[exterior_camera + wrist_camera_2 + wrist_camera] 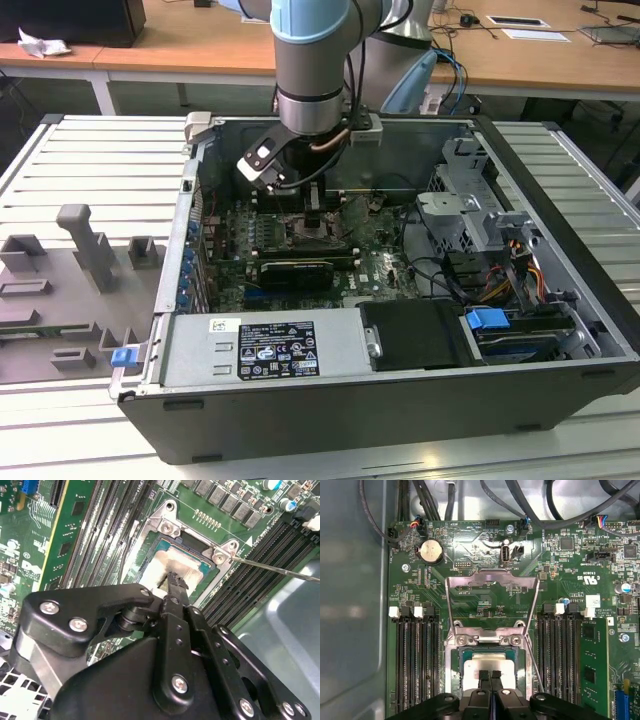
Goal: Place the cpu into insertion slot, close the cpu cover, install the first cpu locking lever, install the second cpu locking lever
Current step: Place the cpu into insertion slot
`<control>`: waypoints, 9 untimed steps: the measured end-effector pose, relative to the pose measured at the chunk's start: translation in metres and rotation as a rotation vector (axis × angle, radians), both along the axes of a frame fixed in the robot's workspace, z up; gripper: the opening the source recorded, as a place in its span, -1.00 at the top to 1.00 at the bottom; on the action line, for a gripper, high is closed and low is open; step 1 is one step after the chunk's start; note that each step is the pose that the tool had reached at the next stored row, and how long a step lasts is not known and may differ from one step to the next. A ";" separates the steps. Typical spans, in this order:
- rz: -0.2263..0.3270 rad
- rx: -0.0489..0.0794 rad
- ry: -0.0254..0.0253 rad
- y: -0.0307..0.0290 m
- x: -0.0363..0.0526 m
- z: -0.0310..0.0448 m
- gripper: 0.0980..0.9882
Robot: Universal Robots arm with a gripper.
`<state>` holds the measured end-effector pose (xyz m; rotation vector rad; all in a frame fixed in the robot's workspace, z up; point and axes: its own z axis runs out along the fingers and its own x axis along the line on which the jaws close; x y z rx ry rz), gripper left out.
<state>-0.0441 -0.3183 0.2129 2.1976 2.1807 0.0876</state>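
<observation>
Silvery-beige metal faces up at you: the cpu (474,669) lies flat inside the insertion slot (451,677), square to its rim, with the chip's green edge showing along the hinge side. Being square, it has no long axis. Its sides run parallel to the long memory slots (415,665) that flank the socket on both sides. Your gripper (490,674) stands directly over the chip, jaws closed together with nothing between them. The tips are on or just above the metal top; you cannot tell which. The cpu cover (492,578) is swung open on its hinge, standing up from the slot's hinge edge, with green board showing through its cut-out. A thin locking lever (272,570) runs straight out from a socket corner across the memory slots. In the exterior view your arm (312,70) reaches down into the open computer case (400,430).
</observation>
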 end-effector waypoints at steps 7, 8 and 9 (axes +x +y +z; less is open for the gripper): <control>0.000 0.000 -0.0001 0.0000 0.0000 0.0043 0.98; 0.000 0.000 -0.0001 0.0000 0.0000 0.0047 0.98; 0.000 0.000 0.0000 0.0000 0.0000 0.0053 0.98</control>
